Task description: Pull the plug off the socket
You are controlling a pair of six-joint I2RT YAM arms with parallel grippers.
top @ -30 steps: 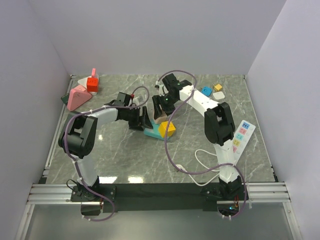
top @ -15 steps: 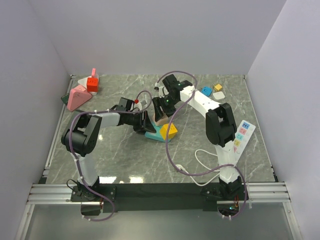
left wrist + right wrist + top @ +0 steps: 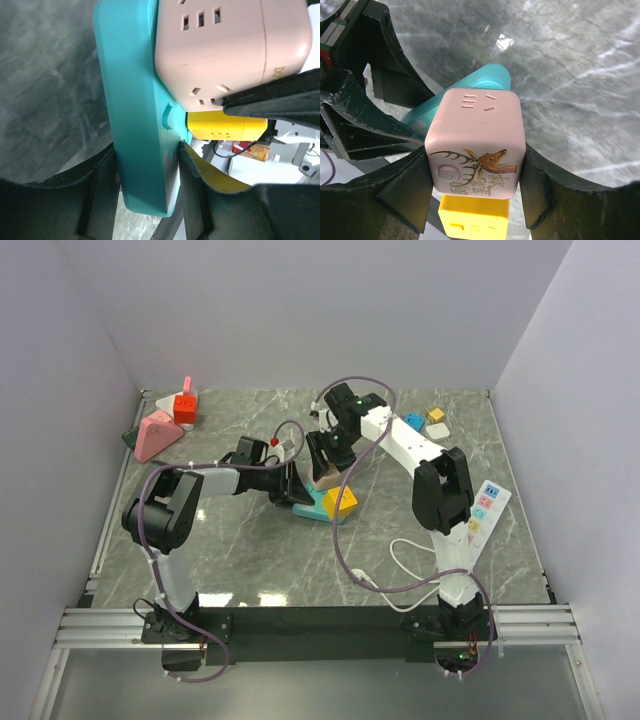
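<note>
Entry one: we list a teal flat plastic socket strip (image 3: 140, 115) with rounded edges, near the middle of the table. Entry two: we list a pink rounded plastic cube plug (image 3: 477, 135), seated flush on the strip's face. One side is printed with a brown antlered deer and a round button, and the other sides carry slotted outlets. Entry three: we list a yellow plastic cube plug (image 3: 339, 502), also seated on the strip, just beside the pink cube.

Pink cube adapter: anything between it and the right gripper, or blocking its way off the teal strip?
Nothing visible. The right gripper is shut on the pink cube adapter; the left gripper clamps the teal power strip. The yellow cube plug stands beside it, out of the pull path.
</note>
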